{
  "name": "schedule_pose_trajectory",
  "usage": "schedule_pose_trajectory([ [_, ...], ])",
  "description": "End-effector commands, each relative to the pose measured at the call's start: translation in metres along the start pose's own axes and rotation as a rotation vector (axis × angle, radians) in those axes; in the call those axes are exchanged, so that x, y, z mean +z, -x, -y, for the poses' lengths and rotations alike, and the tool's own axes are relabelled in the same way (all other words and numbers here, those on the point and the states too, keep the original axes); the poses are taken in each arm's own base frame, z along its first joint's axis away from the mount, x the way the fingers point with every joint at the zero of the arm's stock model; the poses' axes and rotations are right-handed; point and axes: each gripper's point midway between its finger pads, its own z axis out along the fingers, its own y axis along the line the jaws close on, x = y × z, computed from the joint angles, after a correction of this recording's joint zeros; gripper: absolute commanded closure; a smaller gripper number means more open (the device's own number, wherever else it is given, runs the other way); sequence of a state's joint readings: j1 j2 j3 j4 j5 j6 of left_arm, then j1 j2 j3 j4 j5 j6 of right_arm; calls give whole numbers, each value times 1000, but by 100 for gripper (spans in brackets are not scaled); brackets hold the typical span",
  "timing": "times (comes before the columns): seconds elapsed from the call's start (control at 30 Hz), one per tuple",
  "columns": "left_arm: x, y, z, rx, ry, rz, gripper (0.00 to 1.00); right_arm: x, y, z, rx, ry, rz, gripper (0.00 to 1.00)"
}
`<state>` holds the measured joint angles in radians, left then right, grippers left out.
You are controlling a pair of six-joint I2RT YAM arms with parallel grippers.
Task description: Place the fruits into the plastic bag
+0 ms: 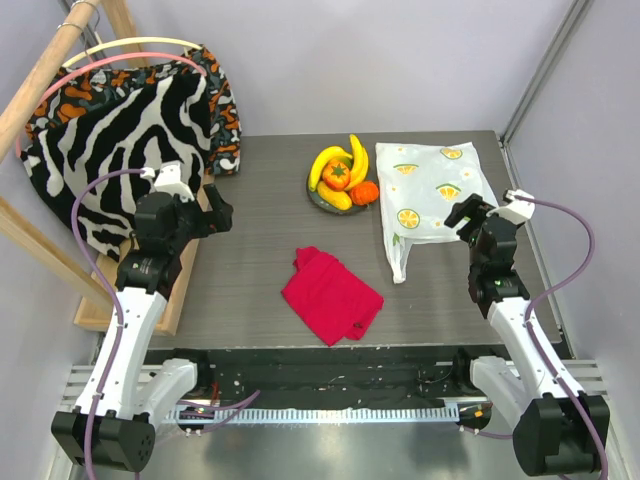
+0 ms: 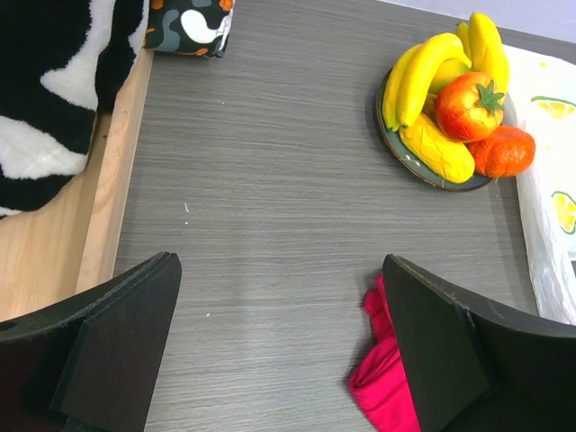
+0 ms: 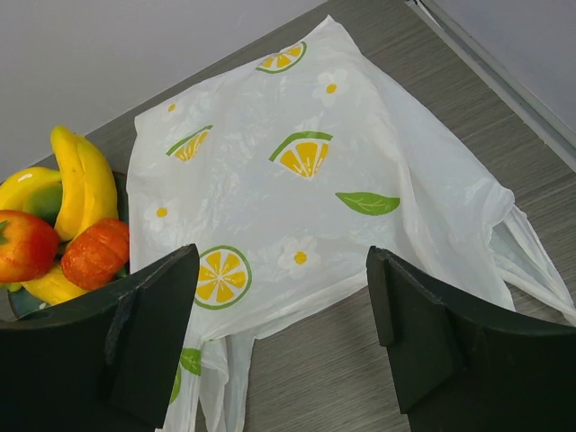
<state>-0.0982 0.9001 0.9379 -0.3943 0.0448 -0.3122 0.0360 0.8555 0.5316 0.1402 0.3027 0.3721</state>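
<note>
- Left fingers (image 1: 220,214): spread wide and holding nothing. They hang over the left part of the surface (image 1: 260,190). In the left wrist view there is bare grey surface between them.
- Right fingers (image 1: 468,211): also spread wide and holding nothing. They hang above the near right part of the plastic bag (image 1: 430,190). In the right wrist view the bag's near edge and bare grey surface show between them, and I can't tell if they touch it.
- Fruits (image 1: 341,178): all piled on the plate (image 1: 320,203) at far centre of the surface, none in the bag.
- Bananas (image 2: 423,67): curved across the far left of the pile.
- Red-orange fruit (image 2: 468,106): green top, sits in the middle of the pile, resting on the others.
- Small orange (image 2: 504,151): at the plate's right rim, just beside the bag's edge.
- A greenish patch shows between the bananas, but it is too hidden to identify.
- Bag position: lies flat and crinkled just right of the plate, printed side up. Its left edge is right at the plate rim.
- Handle loops (image 1: 398,262): trail toward the near edge. I can't tell whether the mouth is open.
- Red cloth (image 1: 331,295): rumpled at near centre, between the two arms, apart from plate and bag.
- Zebra-striped fabric (image 1: 120,140): draped over a wooden frame (image 1: 40,75) at far left, beside the surface.
</note>
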Motion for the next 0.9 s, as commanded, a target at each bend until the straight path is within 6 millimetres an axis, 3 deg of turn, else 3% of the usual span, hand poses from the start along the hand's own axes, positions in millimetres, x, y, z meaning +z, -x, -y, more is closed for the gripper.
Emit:
schedule_pose_trajectory([
  [0.0,-4,21,-1,-20,23,61,0,-3,35,-12,21,29,90,17],
  [0.17,-4,19,-1,-23,25,59,0,3,26,-15,19,44,59,19],
  [0.33,-3,16,-19,-33,123,62,0,10,11,-30,-8,112,-24,25],
  [0.53,-2,9,-10,-12,61,39,0,12,-10,-50,-52,202,-133,30],
  [0.7,-3,7,-20,-37,122,44,0,6,-49,-74,-205,226,-292,32],
  [0.87,-6,7,-16,-64,102,59,0,-5,-107,-91,-282,259,-475,36],
])
